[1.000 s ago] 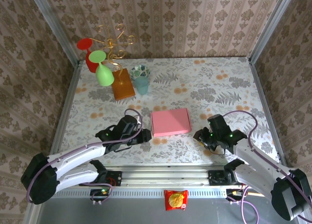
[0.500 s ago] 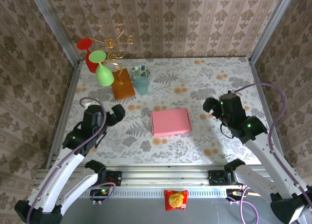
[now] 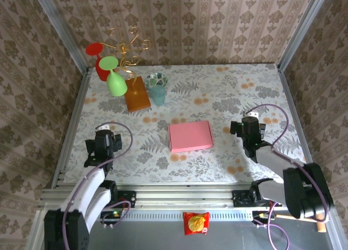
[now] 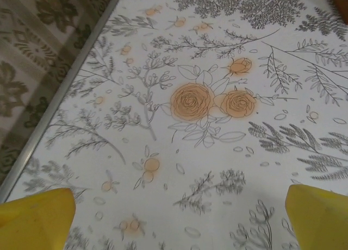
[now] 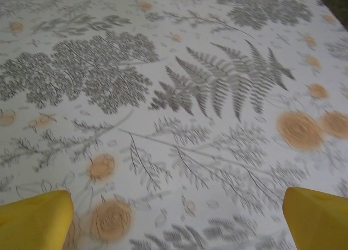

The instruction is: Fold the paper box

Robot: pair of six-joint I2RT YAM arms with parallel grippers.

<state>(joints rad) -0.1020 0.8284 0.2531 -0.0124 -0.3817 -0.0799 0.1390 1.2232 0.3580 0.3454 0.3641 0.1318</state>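
One small red-and-yellow packet (image 3: 196,223) lies nearest, on the grey ledge in front of the arm bases. Past it, the left arm (image 3: 89,179) and right arm (image 3: 272,157) are drawn in on either side of the table (image 3: 228,92), each well apart from the paper box (image 3: 190,136).

The left fingers (image 4: 35,220) are spread as wide as they go, with only flowered tablecloth between the yellow tips. The right fingers (image 5: 32,217) are spread just as wide and hold nothing either.

The paper box lies flat between the two arms, near the middle of the table, pink side up. It looks like a closed rectangle with a crease along its near edge. Whether its tabs are seated in their slots is too small to tell.

Farther back on the left are an orange-brown block (image 3: 137,94), a teal cup (image 3: 158,95), a patterned bowl (image 3: 156,79) and a green glass (image 3: 116,82).

By the look of it, the folding is finished or nearly so, and the arms are standing off. Any next move would be to press down a flap that sits proud. That would mean bringing open fingers in from the side without sliding the light box.
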